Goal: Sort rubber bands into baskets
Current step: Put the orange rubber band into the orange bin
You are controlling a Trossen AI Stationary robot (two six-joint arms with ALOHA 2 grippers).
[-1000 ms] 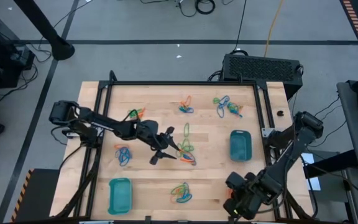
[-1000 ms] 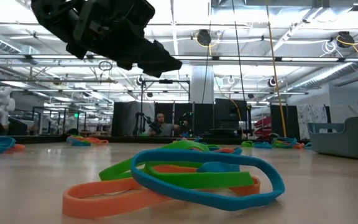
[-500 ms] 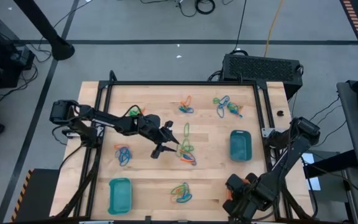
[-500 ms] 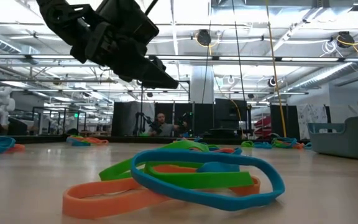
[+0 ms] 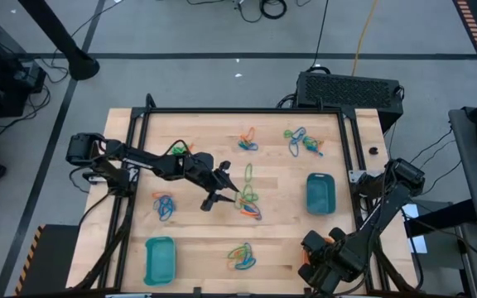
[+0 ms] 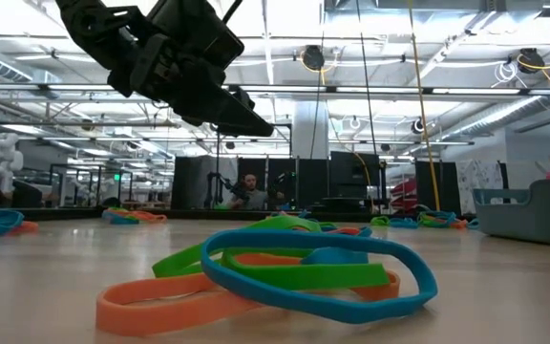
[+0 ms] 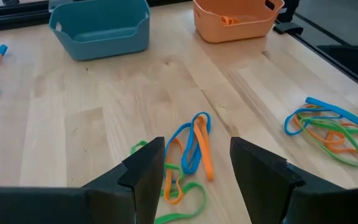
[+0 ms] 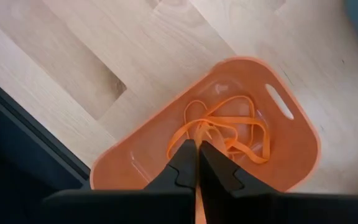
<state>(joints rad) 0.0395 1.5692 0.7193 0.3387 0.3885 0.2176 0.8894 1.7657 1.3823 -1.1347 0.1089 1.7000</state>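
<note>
Loose rubber bands (image 5: 248, 195) lie clustered on the table; a few orange ones lie in the orange basket (image 8: 229, 118)

The orange basket (image 8: 229, 124) sits under the right arm, hidden from above; far bands (image 6: 418, 220) blur.

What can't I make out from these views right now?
- Orange basket: hidden under the right arm in the high view.
- Right gripper: shut; a held band is hidden by its fingers.
- Teal baskets' contents: too small from above.
- Pile under the left gripper: band count unclear, tangled.
</note>
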